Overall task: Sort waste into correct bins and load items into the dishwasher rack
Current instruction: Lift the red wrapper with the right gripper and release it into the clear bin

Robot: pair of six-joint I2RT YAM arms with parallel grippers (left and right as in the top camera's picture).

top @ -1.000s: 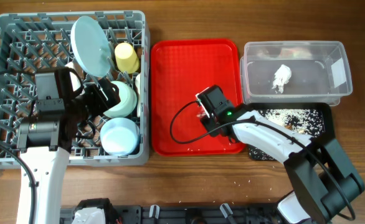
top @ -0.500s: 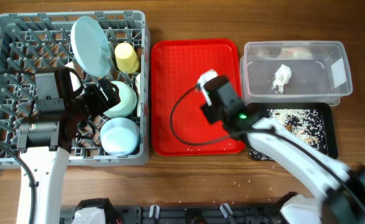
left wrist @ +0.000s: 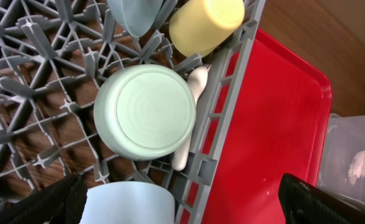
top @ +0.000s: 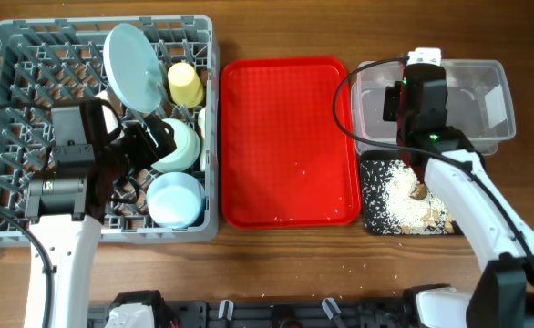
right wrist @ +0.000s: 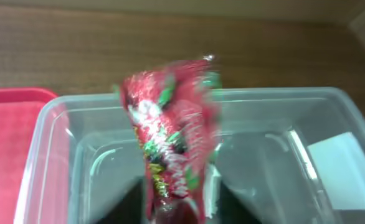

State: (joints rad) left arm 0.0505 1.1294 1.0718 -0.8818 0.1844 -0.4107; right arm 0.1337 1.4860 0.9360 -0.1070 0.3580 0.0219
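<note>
Between the fingers of our right gripper [right wrist: 176, 202] we pinch the red wrapper [right wrist: 170, 143]. It is crinkly and shiny, with green and white bits. Just under it is the clear tub [right wrist: 282, 102]. Our left gripper [left wrist: 182, 202] hangs wide apart over the rack [left wrist: 39, 74].

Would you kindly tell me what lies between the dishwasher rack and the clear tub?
Only the flat red tray, with nothing on it, as the overhead view shows.

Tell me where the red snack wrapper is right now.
In the right wrist view, the red snack wrapper is pinched by the fingers of the right gripper, above the clear tub, right of the red tray.
</note>
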